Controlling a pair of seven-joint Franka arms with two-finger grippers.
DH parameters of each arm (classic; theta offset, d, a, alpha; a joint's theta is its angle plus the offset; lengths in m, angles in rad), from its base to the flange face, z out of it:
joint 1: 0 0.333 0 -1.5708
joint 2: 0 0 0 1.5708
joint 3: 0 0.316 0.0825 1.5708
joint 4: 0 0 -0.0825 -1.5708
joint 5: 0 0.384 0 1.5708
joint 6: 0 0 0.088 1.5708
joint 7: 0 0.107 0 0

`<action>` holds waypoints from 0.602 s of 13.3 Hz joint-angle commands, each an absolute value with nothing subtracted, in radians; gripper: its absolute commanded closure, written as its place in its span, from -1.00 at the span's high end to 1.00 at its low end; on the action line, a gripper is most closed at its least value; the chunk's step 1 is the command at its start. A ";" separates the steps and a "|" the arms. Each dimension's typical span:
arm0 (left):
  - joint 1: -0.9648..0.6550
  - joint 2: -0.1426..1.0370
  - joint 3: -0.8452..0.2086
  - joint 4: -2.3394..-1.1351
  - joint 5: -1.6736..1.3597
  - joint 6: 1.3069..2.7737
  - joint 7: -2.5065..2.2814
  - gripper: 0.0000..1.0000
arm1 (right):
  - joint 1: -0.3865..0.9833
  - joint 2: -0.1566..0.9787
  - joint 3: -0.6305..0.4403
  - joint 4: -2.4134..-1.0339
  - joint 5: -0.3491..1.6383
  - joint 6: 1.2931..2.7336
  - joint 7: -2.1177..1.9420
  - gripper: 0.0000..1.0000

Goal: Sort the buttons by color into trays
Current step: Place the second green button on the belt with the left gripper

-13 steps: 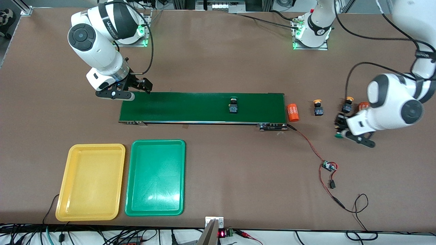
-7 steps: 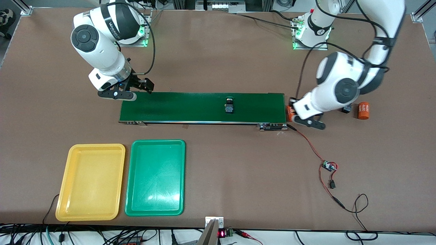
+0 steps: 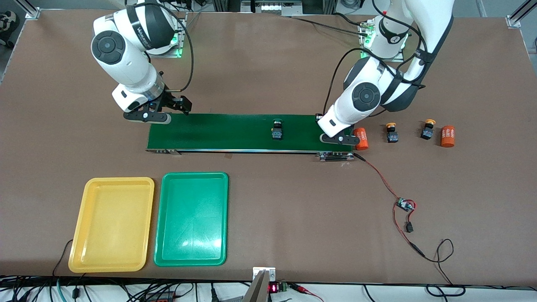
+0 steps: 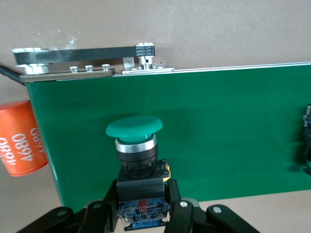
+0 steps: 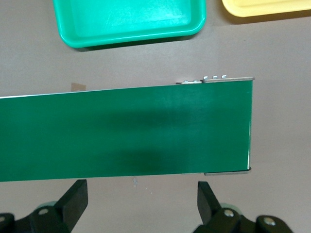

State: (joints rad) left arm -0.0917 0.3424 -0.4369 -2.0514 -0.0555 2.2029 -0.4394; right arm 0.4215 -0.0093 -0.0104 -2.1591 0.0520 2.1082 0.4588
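My left claw (image 4: pixel 143 213) hung over the belt (image 3: pixel 235 132), at the end toward my left arm, clamped on the dark body of a green button (image 4: pixel 135 145) that stood cap up between its fingers (image 4: pixel 182 213). My right claw (image 3: pixel 161 110) hung over the belt's other end, spread wide and holding nothing. Another green button (image 3: pixel 277 129) sat on the belt near its middle. Two yellow buttons (image 3: pixel 391 131) (image 3: pixel 428 129) stood off the belt toward my left arm's end of the table, between two orange cylinders (image 3: pixel 361 139) (image 3: pixel 447 136). Nearer the front camera than the belt lay the yellow tray (image 3: pixel 84 228) and the green tray (image 3: pixel 164 251), side by side.
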 commanded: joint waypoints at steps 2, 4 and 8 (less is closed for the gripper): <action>-0.097 0.354 -0.436 -2.104 -0.063 2.287 -0.442 -0.86 | 0.445 0.037 -0.018 -2.119 0.060 2.111 0.469 1.00; -0.107 0.357 -0.436 -2.106 -0.063 2.289 -0.442 0.43 | 0.465 0.070 -0.018 -2.092 0.057 2.112 0.488 1.00; -0.078 0.269 -0.428 -2.082 -0.064 2.241 -0.443 1.00 | 0.528 0.150 -0.018 -2.077 0.057 2.209 0.583 1.00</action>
